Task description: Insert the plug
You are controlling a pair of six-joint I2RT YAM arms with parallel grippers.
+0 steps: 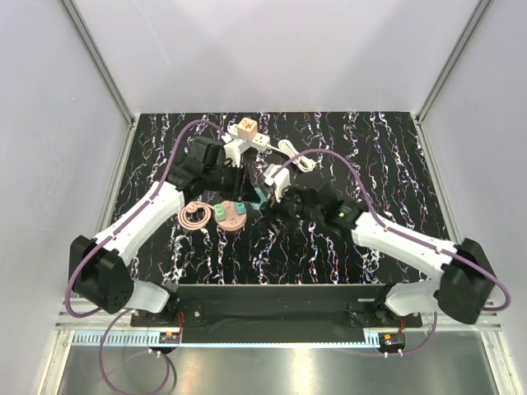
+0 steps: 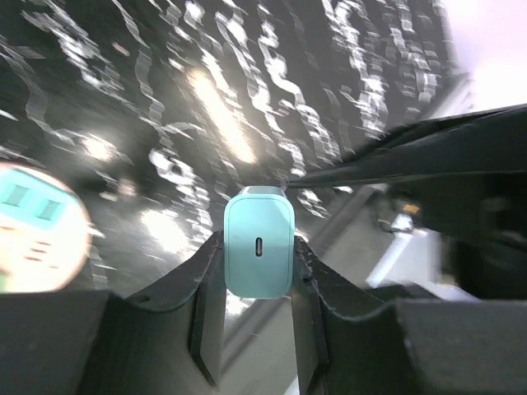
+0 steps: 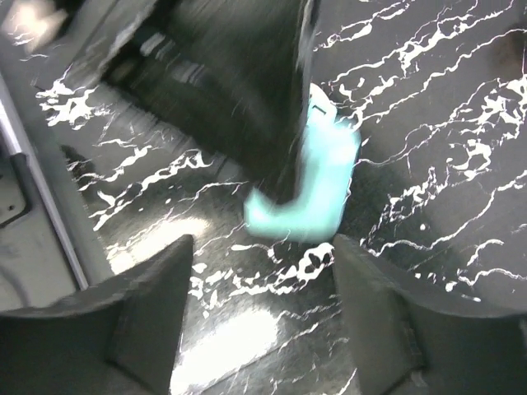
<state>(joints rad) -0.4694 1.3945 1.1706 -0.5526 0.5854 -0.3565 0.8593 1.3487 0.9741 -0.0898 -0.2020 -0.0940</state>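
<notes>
My left gripper (image 2: 258, 271) is shut on a teal plug (image 2: 258, 244), a rounded adapter block with a small slot port on the face toward the camera, held above the black marbled table. In the top view the plug (image 1: 258, 196) sits mid-table at the left gripper (image 1: 251, 189). A round pink socket unit (image 1: 231, 216) with green outlets lies just left of it; it also shows in the left wrist view (image 2: 33, 226). My right gripper (image 3: 262, 321) is open and empty, just short of the plug (image 3: 317, 185), which the left fingers (image 3: 239, 90) hold.
A pink coiled cable (image 1: 195, 216) lies left of the socket unit. A peach power cube (image 1: 245, 130) with white adapters and a white cord (image 1: 290, 152) sits at the back centre. The right arm (image 2: 461, 189) is close on the left gripper's right.
</notes>
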